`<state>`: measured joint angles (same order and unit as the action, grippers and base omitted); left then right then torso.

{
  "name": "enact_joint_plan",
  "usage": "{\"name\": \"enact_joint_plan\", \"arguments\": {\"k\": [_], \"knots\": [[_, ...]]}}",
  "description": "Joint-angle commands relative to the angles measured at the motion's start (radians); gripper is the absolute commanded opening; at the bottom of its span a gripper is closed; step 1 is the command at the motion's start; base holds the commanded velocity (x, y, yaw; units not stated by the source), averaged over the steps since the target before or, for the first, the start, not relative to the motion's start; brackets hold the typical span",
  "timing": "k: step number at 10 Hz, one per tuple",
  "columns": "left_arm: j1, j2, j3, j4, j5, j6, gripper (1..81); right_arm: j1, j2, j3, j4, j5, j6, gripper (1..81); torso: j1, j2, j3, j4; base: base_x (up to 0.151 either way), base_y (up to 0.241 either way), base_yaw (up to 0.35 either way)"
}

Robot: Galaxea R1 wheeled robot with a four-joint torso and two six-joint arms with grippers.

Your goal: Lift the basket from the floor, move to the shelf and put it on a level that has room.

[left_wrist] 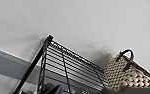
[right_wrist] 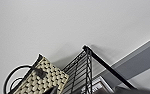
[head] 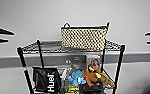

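The basket (head: 83, 38), cream-and-dark checkered with a dark rim and loop handles, stands upright on the top level (head: 47, 46) of the black wire shelf (head: 23, 65), on its right half. My left gripper (head: 10, 36) hangs open at the far left, well clear of the rack. At the far right my right gripper (head: 147, 38) is open too, with nothing between its fingers. In the left wrist view the basket (left_wrist: 127, 75) rests on the wire tier (left_wrist: 71, 63). The right wrist view looks up at the basket (right_wrist: 42, 78) beside a rack post (right_wrist: 87, 62).
The tier below holds a black Huel bag (head: 46, 80), a blue plush toy (head: 76, 77), a brown plush toy (head: 92, 73) and a box behind them. The rack stands against a white wall with a grey band (head: 6, 61). The top level's left half is bare.
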<state>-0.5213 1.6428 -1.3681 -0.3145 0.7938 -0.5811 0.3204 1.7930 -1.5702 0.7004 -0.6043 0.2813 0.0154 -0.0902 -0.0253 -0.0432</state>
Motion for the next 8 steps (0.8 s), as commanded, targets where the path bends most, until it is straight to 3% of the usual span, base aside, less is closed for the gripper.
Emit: {"name": "enact_joint_plan", "arguments": {"k": [1, 5, 8], "knots": [[0.032, -0.066, 0.026, 0.052, 0.007, 0.046, 81.1, 0.003, -0.027, 0.032, -0.05, -0.043, 0.001, 81.1, 0.0, 0.0, 0.0, 0.0, 0.0, 0.0, 0.0], [0.235, -0.116, 0.024, 0.052, -0.016, 0.064, 81.1, -0.237, -0.047, 0.026, -0.099, -0.026, -0.008, 81.1, -0.001, 0.0, 0.0, 0.0, 0.0, 0.0, 0.0], [0.382, -0.135, 0.02, 0.054, -0.084, 0.086, 81.1, -0.41, -0.027, -0.032, -0.099, -0.011, -0.011, 81.1, -0.001, 0.0, 0.0, 0.0, 0.0, 0.0, 0.0]]}}
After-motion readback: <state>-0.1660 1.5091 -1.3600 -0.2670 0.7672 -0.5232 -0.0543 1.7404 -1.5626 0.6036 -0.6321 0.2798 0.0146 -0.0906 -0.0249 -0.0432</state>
